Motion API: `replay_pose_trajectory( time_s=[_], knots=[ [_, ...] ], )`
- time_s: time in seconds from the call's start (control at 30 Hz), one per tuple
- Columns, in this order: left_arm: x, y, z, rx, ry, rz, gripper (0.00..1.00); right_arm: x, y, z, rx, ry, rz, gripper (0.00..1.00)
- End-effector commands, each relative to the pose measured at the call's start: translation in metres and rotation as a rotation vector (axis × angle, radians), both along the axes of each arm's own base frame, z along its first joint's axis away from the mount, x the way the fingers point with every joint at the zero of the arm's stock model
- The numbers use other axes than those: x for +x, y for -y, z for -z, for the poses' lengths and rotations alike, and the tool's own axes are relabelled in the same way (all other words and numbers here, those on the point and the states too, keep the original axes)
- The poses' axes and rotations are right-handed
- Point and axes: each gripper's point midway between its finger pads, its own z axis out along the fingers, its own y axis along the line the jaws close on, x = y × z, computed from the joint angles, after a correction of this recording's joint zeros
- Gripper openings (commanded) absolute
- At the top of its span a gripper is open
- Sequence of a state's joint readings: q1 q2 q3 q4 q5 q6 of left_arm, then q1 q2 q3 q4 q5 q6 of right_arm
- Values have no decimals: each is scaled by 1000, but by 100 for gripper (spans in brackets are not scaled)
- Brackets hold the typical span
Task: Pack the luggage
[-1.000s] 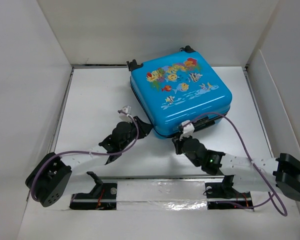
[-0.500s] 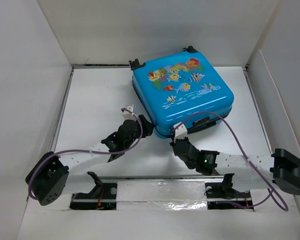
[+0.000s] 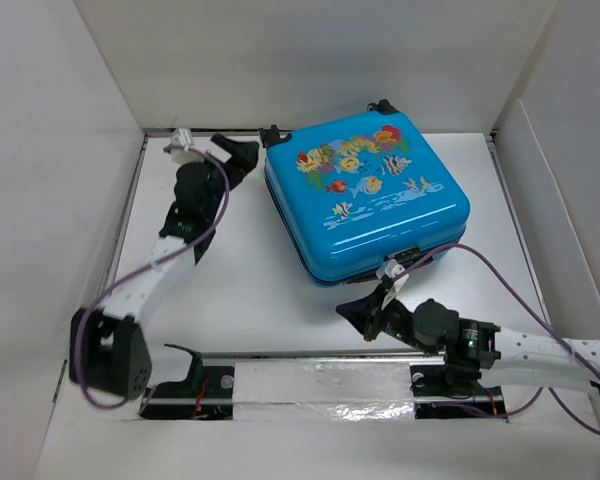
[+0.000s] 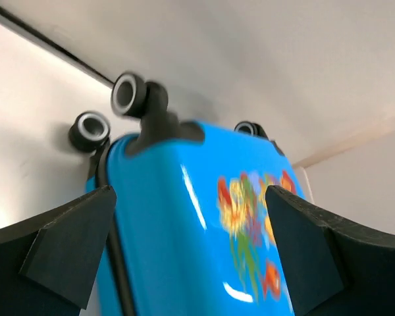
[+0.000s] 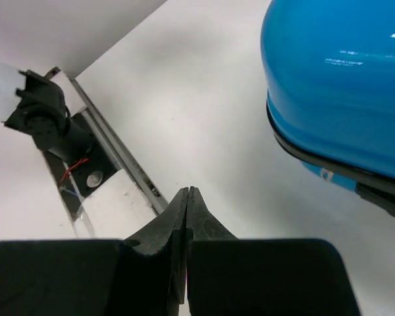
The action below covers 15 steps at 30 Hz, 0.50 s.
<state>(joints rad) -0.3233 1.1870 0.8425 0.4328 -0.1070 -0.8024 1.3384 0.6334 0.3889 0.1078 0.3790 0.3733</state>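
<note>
The luggage is a bright-blue hard-shell case with a fish print, lying closed and flat on the white table. Its black wheels point toward the back wall. My left gripper is at the case's far left corner by the wheels, open. In the left wrist view the luggage fills the space ahead of the wide-apart fingers of the left gripper, and nothing is held. My right gripper hovers well above the table in front of the case's near corner, shut and empty. In its wrist view the right gripper points away from the luggage.
White walls close in the table on the left, back and right. A metal rail with foil tape and the arm mounts runs along the near edge. Purple cables loop over both arms, the right one crossing the case's near edge.
My left arm swung from the case's near left corner up to the far corner by the wheels, and its jaws opened. The right arm drew back toward the near rail. The case shifted slightly.
</note>
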Motion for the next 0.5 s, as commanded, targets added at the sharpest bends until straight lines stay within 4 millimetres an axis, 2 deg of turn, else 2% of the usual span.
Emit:
replay_pose_trajectory(
  time_s=[0.0, 0.03, 0.07, 0.1, 0.13, 0.17, 0.2, 0.23, 0.27, 0.33, 0.37, 0.43, 0.47],
  knots=[
    [52, 10, 18, -43, -84, 101, 99, -16, 0, 19, -31, -60, -75, 0],
    [69, 16, -10, -61, -44, 153, 99, -17, 0, 20, -32, -62, -77, 0],
    [90, 21, 25, -54, -145, 175, 99, -16, 0, 19, -31, -63, -73, 0],
    [102, 23, 28, -57, -164, 193, 99, -16, 1, 20, -32, -64, -68, 0],
    [114, 34, 1, -60, -117, 245, 99, -14, 1, 20, -32, -62, -60, 0],
    [124, 38, 3, -54, -128, 265, 99, -13, 1, 21, -34, -61, -53, 0],
    [136, 42, 35, -41, -213, 272, 99, -11, 1, 20, -33, -59, -41, 0],
    [148, 46, 15, -41, -181, 284, 99, -9, 1, 22, -40, -59, -33, 0],
    [158, 48, 39, -37, -242, 284, 99, -9, 0, 23, -43, -60, -31, 0],
    [172, 47, 37, -58, -235, 280, 99, -11, -4, 25, -54, -60, -42, 0],
    [179, 49, 48, -72, -248, 281, 99, -11, -5, 25, -58, -60, -46, 0],
    [184, 58, 43, -126, -229, 316, 99, -11, -7, 26, -64, -61, -50, 0],
    [191, 62, 47, -149, -214, 330, 99, -12, -8, 29, -74, -65, -53, 0]
  ],
)
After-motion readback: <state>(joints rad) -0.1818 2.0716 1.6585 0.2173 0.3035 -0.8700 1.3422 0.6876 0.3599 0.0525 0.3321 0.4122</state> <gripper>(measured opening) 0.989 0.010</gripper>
